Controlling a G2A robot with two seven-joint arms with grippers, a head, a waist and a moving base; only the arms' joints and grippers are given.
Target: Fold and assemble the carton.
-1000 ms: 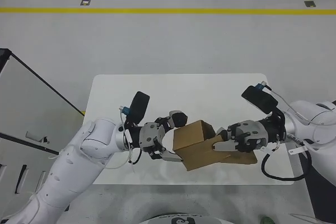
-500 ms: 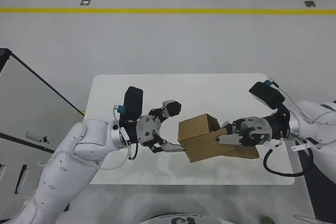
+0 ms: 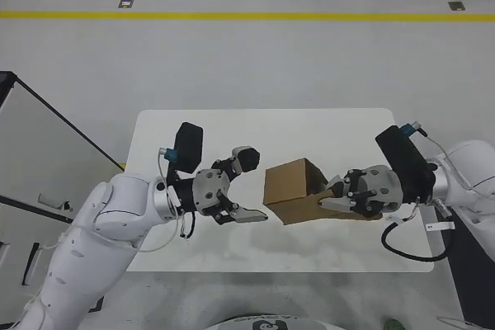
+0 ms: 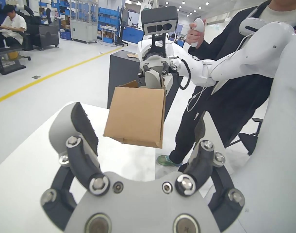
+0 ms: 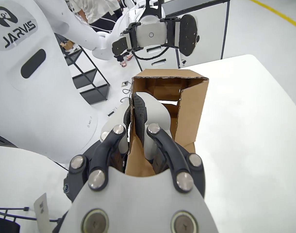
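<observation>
**Backing the left jaws off while the right jaws keep the carton**

Comparing with a second ago, the big change is on my left side. Then the left jaws were right up against the carton (image 3: 293,191), fingers touching its end. Now they sit clear of it, spread wide, pads (image 4: 83,122) bare and holding nothing. In the top view a strip of bare worktop (image 3: 330,132) shows between them and the box.

The carton has moved only a little, still just right of the middle of the worktop. From the left wrist view it looks lifted and tilted rather than resting flat, though I can't be sure its low corner is clear.

The right jaws alone have it. They are closed tight, pads (image 5: 139,109) pinching one side wall at the open end, with one finger inside the box and one outside.

For the task, this reads as a handover from a two-handed squaring-up to a one-handed hold. The box now stands open as a square tube. The end facing the left jaws looks covered by a panel with a seam low down, but I can't tell whether it is tucked in. The end at the right jaws is still open, so I judge the job about half done.

Next I would bring the free left jaws back to fold what remains. A single pinch on a thin wall could let the box swing.
</observation>
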